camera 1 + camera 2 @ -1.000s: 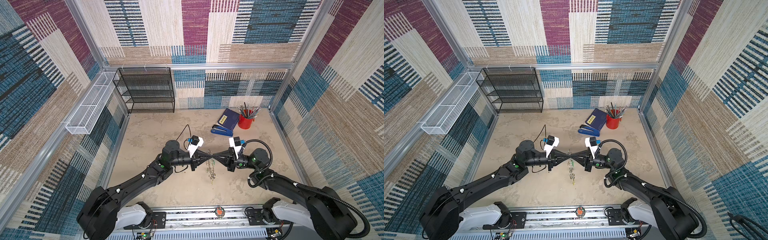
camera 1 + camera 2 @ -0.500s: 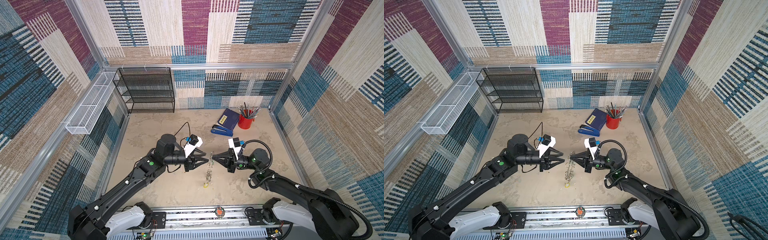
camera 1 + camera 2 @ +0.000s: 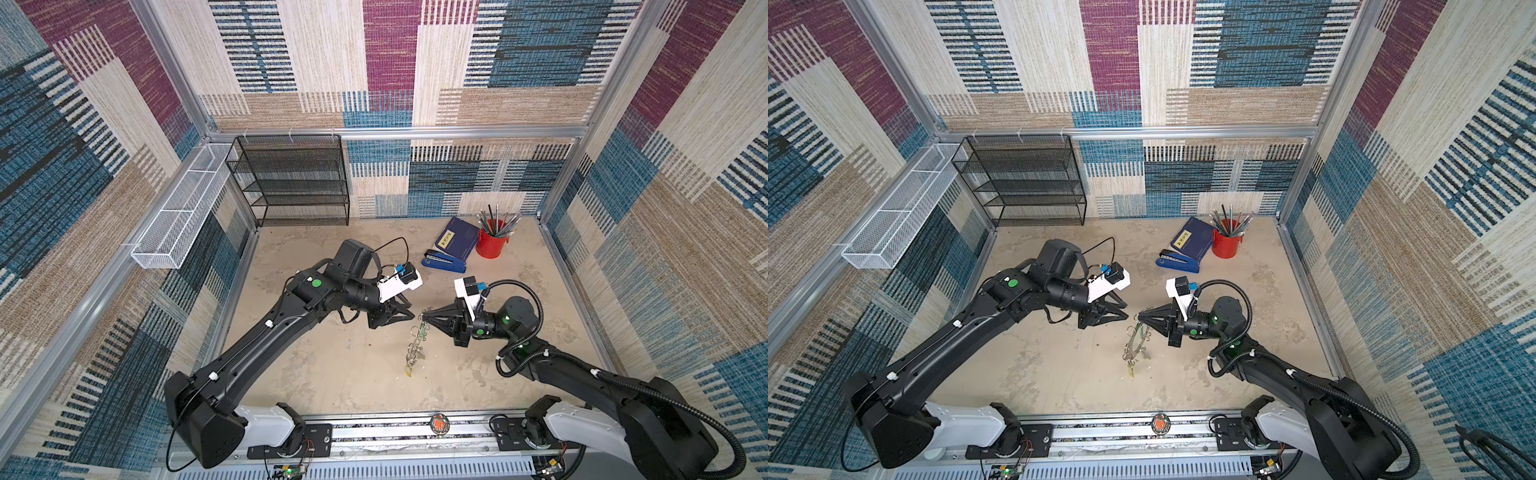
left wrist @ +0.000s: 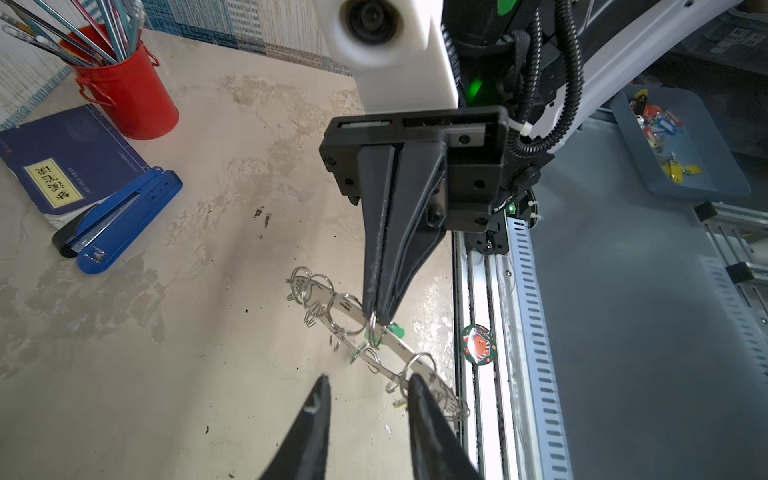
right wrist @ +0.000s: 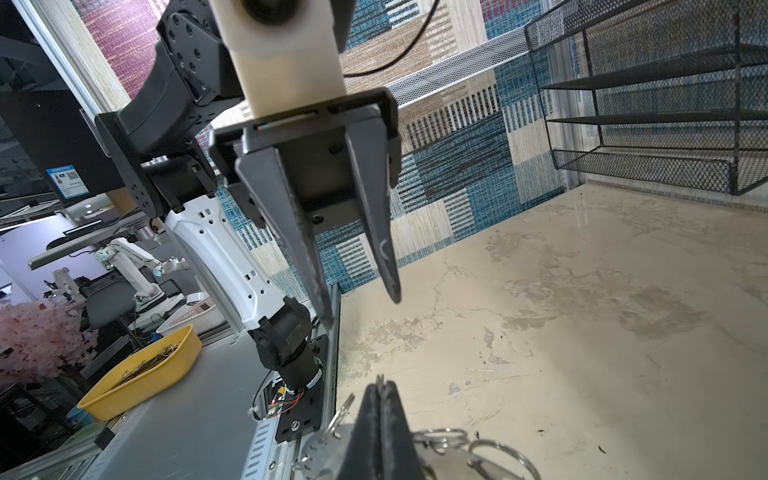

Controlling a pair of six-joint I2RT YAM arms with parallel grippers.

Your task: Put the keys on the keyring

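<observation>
The keyring (image 3: 417, 345) (image 3: 1136, 340), a flat grey metal loop edged with small split rings, hangs tilted just above the table. My right gripper (image 3: 424, 320) (image 3: 1139, 319) (image 4: 380, 320) (image 5: 380, 384) is shut on one split ring at its upper edge. Keys dangle from it: a green tag (image 4: 398, 331) shows near the grip and a yellow tag (image 3: 409, 374) at its low end. My left gripper (image 3: 411, 316) (image 3: 1124, 313) (image 4: 369, 380) (image 5: 360, 307) is open and empty, a short way left of the keyring and facing the right gripper.
A blue stapler (image 3: 444, 262), a navy book (image 3: 457, 240) and a red cup of pencils (image 3: 492, 243) stand at the back right. A black mesh shelf (image 3: 299, 183) lines the back wall, with a white wire basket (image 3: 183, 216) on the left wall. A grey tray of tagged keys (image 4: 673, 145) lies off the table.
A second ago my left gripper was shut tip to tip against the right one. It has opened and drawn back to the left. The keyring still hangs from the right gripper.
</observation>
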